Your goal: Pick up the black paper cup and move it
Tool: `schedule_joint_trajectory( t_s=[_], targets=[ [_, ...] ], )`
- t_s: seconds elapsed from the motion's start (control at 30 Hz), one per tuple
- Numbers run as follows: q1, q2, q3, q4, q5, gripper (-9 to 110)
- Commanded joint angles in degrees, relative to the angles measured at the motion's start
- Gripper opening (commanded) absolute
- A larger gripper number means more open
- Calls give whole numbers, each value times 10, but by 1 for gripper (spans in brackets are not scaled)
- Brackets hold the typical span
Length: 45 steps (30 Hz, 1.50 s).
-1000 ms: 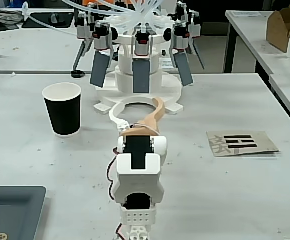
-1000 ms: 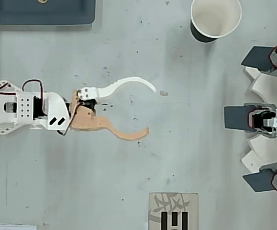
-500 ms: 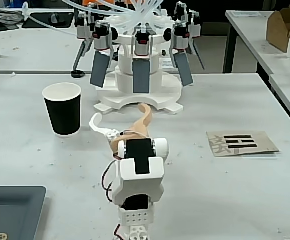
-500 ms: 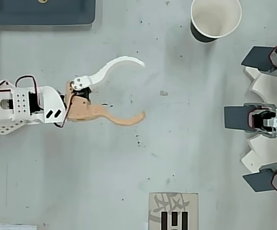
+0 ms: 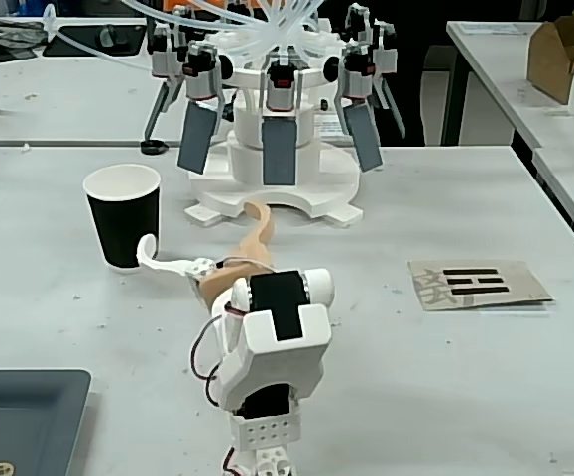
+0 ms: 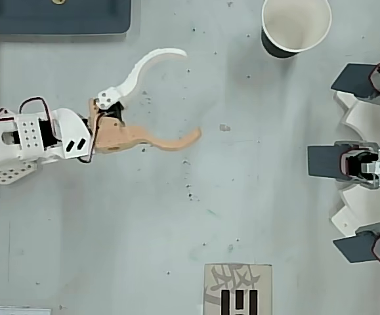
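cup (image 6: pixel 295 26) well beyond gripper (image 6: pixel 191 93) tips

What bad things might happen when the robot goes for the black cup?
1. The hand is wide open and not yet around the black paper cup. If it swings sideways, its white finger might knock the empty, upright cup over.
2. The cup looks light, so a hard squeeze might crush it.
3. The white machine with grey paddles stands just behind, so a long reach might bump it.

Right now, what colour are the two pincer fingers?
One finger is white, the other tan-orange; the overhead view shows it best.
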Motion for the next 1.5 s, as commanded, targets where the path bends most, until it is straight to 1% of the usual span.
schedule_joint_trajectory(
  t_s=[0.0,0.37,0.63,1.07,1.47],
  targets=[
    [-13,-16,-52,-4,-4,38],
    [-47,-113,-171,19,-4,44],
    [-61,-183,-254,25,-3,44],
    [-105,-400,-481,27,5,46],
    [-103,-561,-675,54,8,47]
  ],
)
